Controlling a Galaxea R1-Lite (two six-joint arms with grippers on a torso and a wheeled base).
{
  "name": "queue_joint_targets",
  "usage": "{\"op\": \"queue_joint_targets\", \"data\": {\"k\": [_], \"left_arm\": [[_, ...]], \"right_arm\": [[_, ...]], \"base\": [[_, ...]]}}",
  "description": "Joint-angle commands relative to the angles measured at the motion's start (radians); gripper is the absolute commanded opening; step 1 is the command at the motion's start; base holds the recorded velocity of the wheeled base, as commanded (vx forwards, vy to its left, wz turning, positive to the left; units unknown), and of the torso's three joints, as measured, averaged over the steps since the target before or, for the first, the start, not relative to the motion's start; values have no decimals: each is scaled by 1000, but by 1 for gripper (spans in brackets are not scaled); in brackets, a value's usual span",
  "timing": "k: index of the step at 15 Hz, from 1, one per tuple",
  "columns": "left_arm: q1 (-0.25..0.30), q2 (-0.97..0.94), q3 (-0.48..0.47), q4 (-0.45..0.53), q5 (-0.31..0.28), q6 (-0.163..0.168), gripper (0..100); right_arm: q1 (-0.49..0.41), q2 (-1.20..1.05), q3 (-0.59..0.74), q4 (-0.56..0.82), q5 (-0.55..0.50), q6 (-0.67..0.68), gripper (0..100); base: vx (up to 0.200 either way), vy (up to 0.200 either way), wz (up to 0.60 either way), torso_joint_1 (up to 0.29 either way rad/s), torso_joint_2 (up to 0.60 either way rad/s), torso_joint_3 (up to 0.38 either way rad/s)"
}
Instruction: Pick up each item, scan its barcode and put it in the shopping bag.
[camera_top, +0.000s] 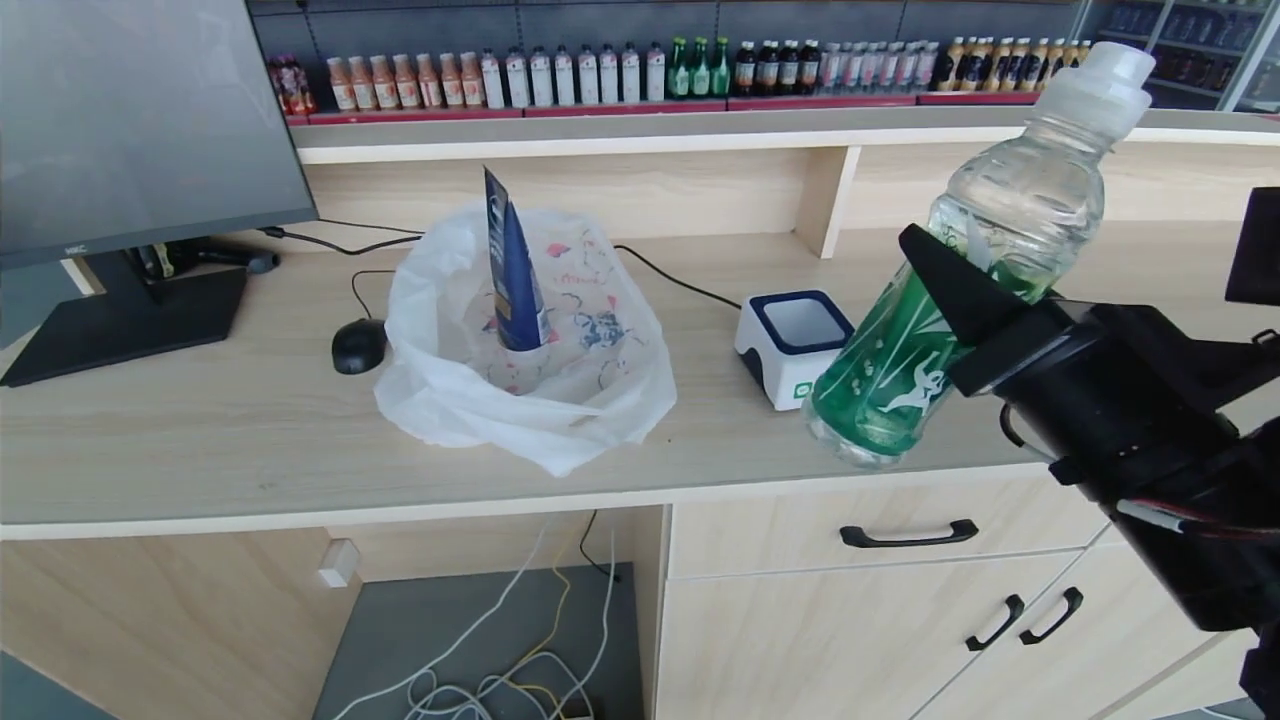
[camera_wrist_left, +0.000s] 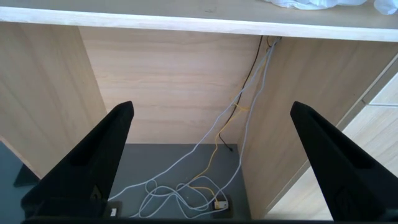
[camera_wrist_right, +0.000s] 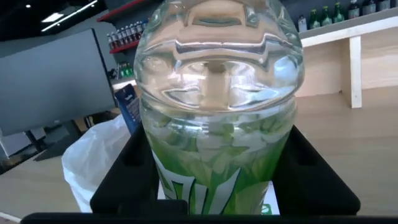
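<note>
My right claw (camera_top: 940, 300) gripped one green-labelled drink bottle (camera_top: 1010, 200) around its middle. The bottle was tilted with its cap toward 1 o'clock, just at 3 o'clock of the single barcode scanner (camera_top: 790, 345). One white shopping bag (camera_top: 450, 380) sat at the scanner's 9 o'clock, with one blue tube (camera_top: 512, 280) upright inside. My left claw (camera_wrist_left: 211, 162) hung wide open below the counter (camera_wrist_left: 186, 22), above loose cables (camera_wrist_left: 186, 193).
</note>
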Motion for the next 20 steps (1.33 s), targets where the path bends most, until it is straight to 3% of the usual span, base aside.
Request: {"op": "queue_joint_targets", "data": {"k": [1,4,6,11,20], "left_arm": [[-1,0,0,0,0,0,100],[0,0,0,0,0,0,100],[0,0,0,0,0,0,100],[0,0,0,0,0,0,100],[0,0,0,0,0,0,100]], "right_arm": [[-20,81,-77,0,-1,64,0],[-95,165,-165,0,-21,187,0],[-119,216,-286,0,-97,291,0],[-141,265,-461,158,-255,600,0],[-208,386,-533,169,-266,834,0]], "base": [[0,0,0,0,0,0],[0,0,0,0,0,0],[0,0,0,0,0,0],[0,0,0,0,0,0],[0,0,0,0,0,0]]}}
